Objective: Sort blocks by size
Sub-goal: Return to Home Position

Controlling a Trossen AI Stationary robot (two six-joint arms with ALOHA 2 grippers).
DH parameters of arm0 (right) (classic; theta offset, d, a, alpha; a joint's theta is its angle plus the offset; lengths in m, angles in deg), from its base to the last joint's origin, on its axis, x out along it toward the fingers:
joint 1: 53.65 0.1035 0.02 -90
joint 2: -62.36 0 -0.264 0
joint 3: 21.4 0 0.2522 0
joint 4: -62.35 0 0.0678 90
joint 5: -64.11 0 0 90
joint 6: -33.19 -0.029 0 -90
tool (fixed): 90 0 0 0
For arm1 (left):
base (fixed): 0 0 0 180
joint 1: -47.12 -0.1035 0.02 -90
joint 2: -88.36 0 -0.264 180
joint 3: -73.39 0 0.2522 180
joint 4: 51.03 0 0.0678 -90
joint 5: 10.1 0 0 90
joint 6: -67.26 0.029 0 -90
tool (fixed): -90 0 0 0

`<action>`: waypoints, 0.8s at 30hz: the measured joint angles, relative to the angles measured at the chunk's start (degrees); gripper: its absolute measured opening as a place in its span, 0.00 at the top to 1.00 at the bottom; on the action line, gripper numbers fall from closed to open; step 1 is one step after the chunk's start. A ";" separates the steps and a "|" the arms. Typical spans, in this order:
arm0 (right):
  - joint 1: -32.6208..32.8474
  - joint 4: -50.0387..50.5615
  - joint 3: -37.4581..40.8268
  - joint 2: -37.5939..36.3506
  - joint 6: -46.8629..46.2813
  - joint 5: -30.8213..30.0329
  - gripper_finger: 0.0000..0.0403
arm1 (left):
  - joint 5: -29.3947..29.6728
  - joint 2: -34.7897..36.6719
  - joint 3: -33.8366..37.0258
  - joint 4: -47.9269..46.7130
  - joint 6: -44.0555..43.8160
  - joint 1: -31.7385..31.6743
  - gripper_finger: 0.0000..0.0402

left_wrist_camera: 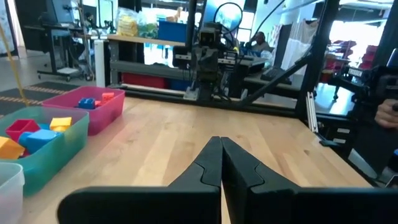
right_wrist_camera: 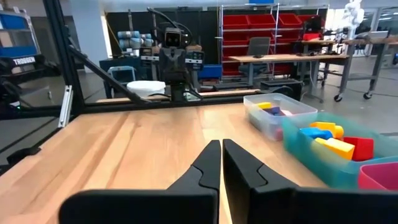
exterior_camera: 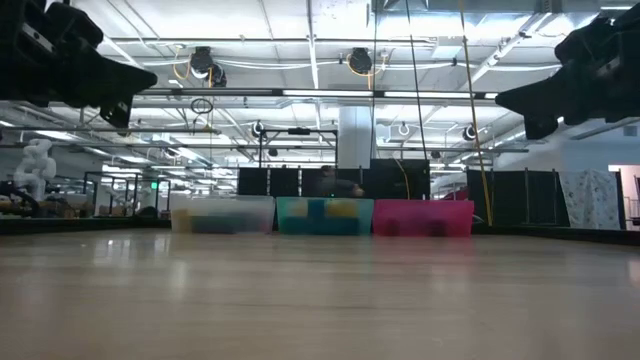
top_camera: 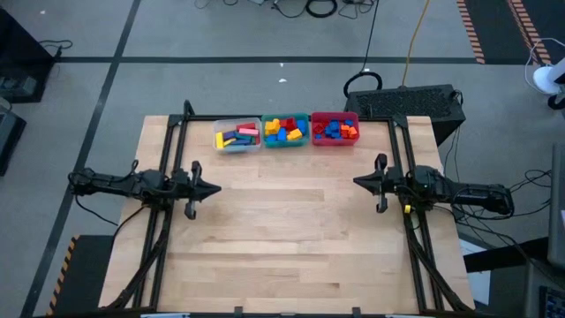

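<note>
Right gripper point(right_wrist_camera: 221, 149): dark fingers pressed together along their length, nothing held, poised over the bare wooden table point(right_wrist_camera: 124, 143). From one to three o'clock of the gripper, bins in a row. The clear bin point(right_wrist_camera: 261, 124) is farthest, with a yellow block point(right_wrist_camera: 264, 105) inside. The teal bin point(right_wrist_camera: 317, 163) just beside it holds a blue block point(right_wrist_camera: 314, 132), a yellow bar point(right_wrist_camera: 339, 148) and a red block point(right_wrist_camera: 360, 147). Only a corner of the red bin point(right_wrist_camera: 379, 177) shows, nearest. Twelve o'clock, across the table: left arm point(right_wrist_camera: 175, 68), facing this way.

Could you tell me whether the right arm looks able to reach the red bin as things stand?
Probably yes: the right gripper hangs shut above the table, and nothing stands between it and the red bin.
</note>
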 joint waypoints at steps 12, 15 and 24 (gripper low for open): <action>0.00 0.02 0.00 0.00 0.04 -0.09 1.00 | 2.59 -3.12 0.02 0.42 1.10 -0.01 0.99; 0.00 0.04 0.00 0.02 -0.03 -0.13 1.00 | 2.61 -3.10 0.02 0.43 1.09 0.00 0.99; 0.00 -0.35 0.00 0.02 -0.09 -0.34 0.99 | 2.69 -3.10 0.04 0.49 0.98 -0.01 0.99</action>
